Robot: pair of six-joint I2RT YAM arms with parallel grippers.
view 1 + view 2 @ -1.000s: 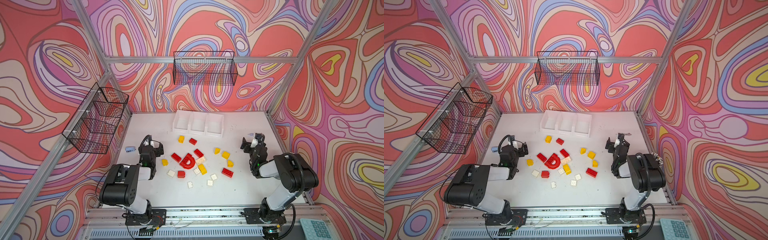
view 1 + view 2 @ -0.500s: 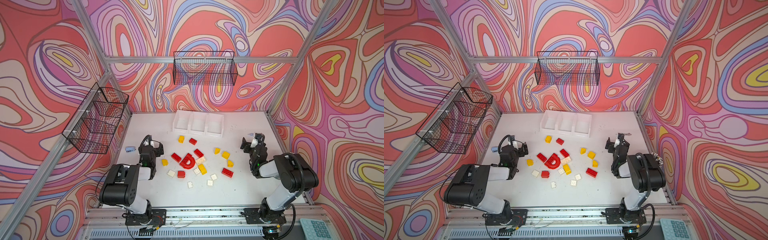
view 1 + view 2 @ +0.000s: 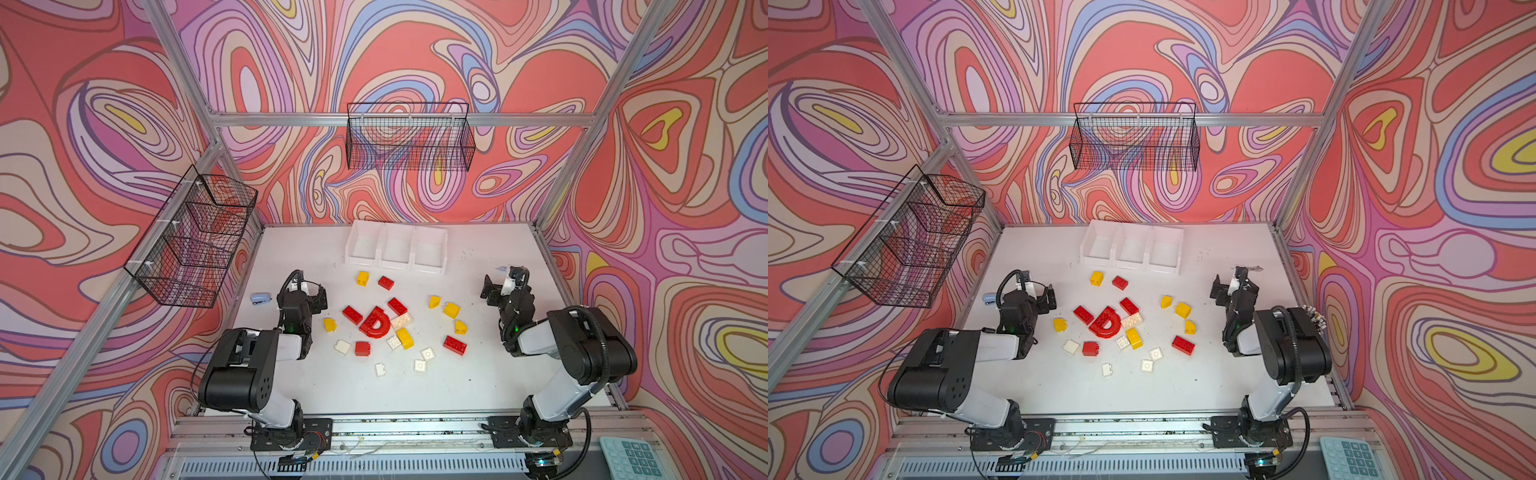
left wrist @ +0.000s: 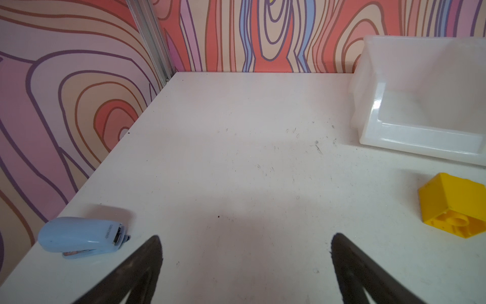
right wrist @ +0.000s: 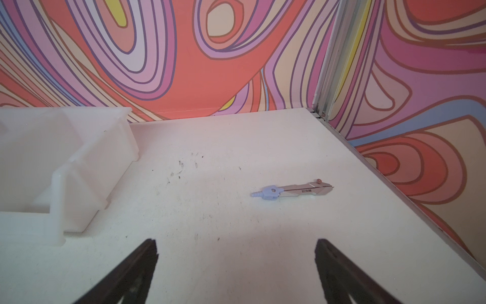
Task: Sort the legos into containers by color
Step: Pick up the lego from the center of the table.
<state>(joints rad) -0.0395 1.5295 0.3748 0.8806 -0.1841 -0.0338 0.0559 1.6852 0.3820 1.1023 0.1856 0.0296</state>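
Both jaw pairs are seen spread wide, with nothing between them. The left gripper [image 4: 244, 239] is held over bare table [image 3: 374, 395]. All legos [image 3: 376, 324] are scattered on the table's middle, at 3 o'clock from that gripper and clear of its jaws. One yellow brick [image 4: 452, 205] is caught in the left wrist view, outside the jaws. From the right gripper [image 5: 236, 244] the legos are found at 9 o'clock, well apart. The containers [image 3: 380, 245] are set at 12 o'clock of the pile. A stapler [image 3: 261, 298] is noted at 9 o'clock of the left gripper.
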